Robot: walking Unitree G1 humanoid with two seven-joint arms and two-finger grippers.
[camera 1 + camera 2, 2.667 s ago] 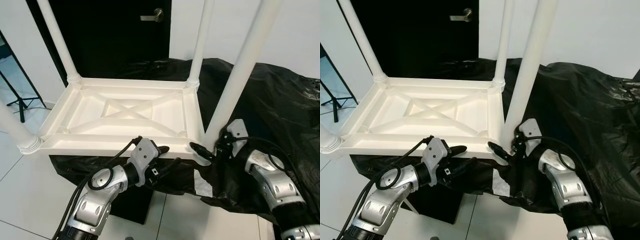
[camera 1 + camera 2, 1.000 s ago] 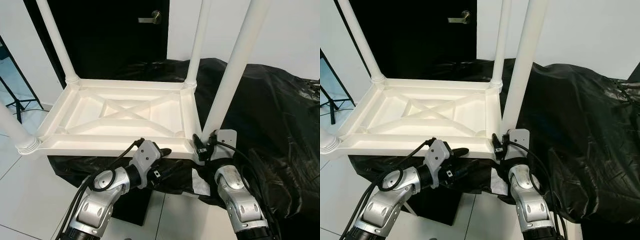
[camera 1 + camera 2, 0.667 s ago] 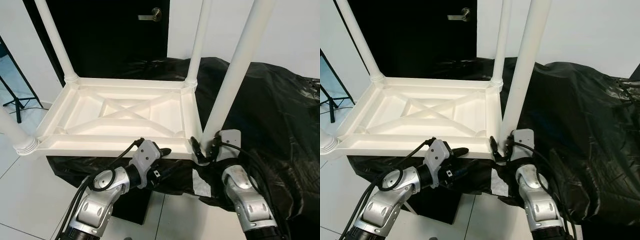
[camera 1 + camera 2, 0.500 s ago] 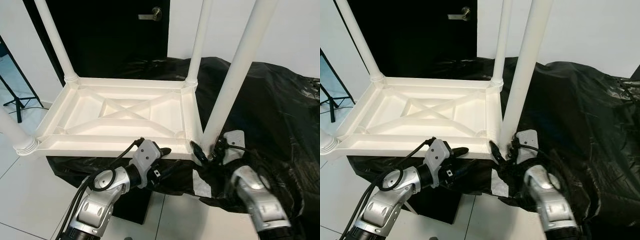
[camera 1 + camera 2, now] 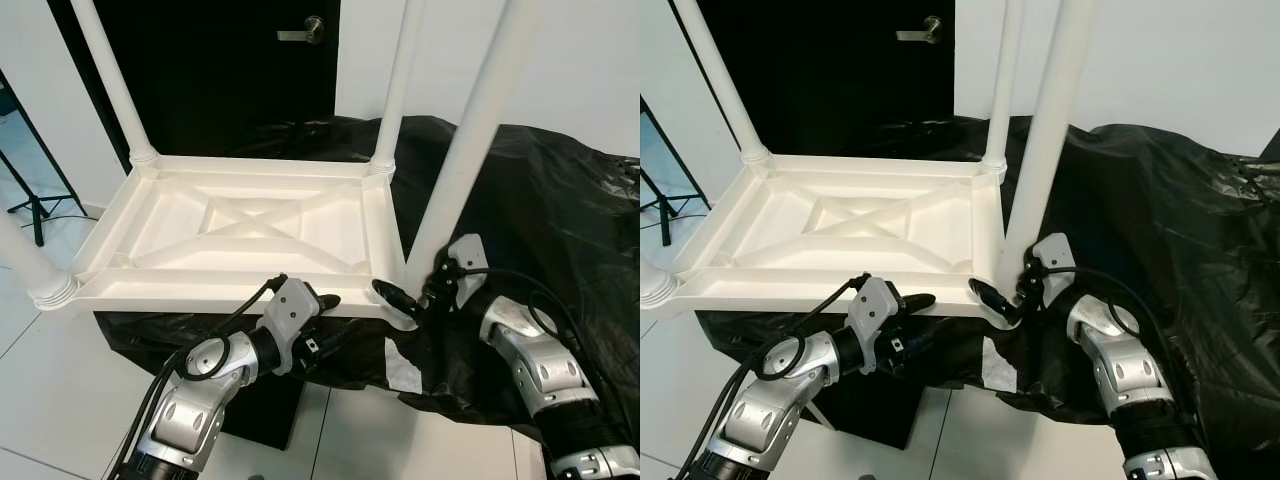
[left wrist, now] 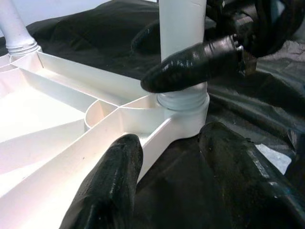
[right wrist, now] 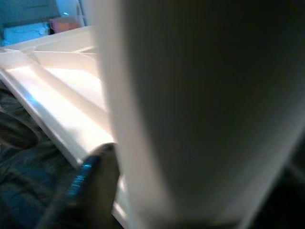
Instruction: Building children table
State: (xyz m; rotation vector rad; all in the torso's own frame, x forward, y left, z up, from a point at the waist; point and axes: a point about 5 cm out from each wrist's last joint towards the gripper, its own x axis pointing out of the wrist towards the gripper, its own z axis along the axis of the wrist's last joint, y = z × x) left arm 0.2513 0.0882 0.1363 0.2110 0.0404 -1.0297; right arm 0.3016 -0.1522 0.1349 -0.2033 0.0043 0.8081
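Seating the last leg [image 5: 470, 140]: upturned white tabletop [image 5: 240, 225] rests on black sheeting [image 5: 540, 200], all four legs standing. Right gripper [image 5: 410, 300] is open around the near-right leg's base; left gripper [image 5: 335, 320], fingers spread, braces the near edge. Remaining: tighten, flip upright.

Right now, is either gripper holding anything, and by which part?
The right gripper holds nothing, open around the near-right table leg at its base, by the socket. The left gripper holds nothing, open at the tabletop's edge.
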